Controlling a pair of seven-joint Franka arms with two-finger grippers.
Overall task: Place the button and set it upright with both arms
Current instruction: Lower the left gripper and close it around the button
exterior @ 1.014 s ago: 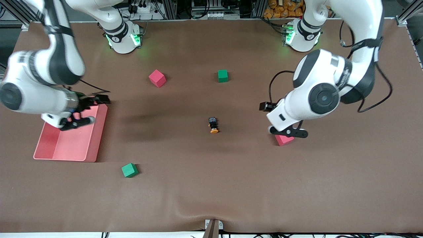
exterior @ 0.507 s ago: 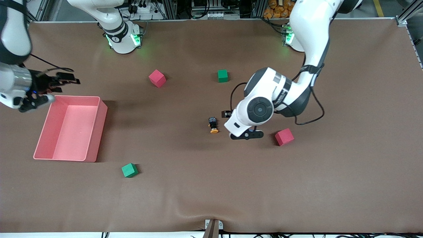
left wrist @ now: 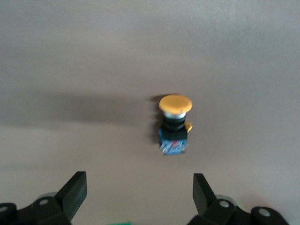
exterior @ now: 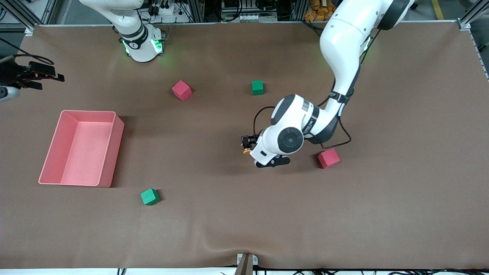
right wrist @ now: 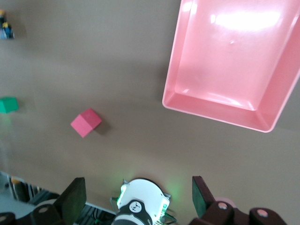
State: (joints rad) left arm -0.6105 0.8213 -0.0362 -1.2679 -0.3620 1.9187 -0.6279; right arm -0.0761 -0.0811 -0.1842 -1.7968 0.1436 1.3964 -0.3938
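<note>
table (exterior: 244,229): brown mat, everything sits on it
my left arm (exterior: 340,49): reaches from its base out over the middle of the table, wrist bent down
my right arm (exterior: 126,19): pulled off toward its own end of the table, still moving away
pink bin (exterior: 114,149): open tray at the right arm's end, nearer the front camera than my right gripper
my left gripper (left wrist: 139,192): fingers spread wide, nothing between them, well above the mat over the button
my right gripper (right wrist: 138,199): fingers wide apart, nothing held, at the table's edge at the right arm's end
red cubes: one (exterior: 329,158) just beside my left wrist, toward the left arm's end; one (exterior: 181,90) near the right arm's base
green cubes: one (exterior: 257,87) farther from the front camera than the button; one (exterior: 149,196) near the bin's near corner
button (left wrist: 174,126): middle of the table, lying on its side, not upright, orange cap pointing toward the front camera, untouched by my fingers
</note>
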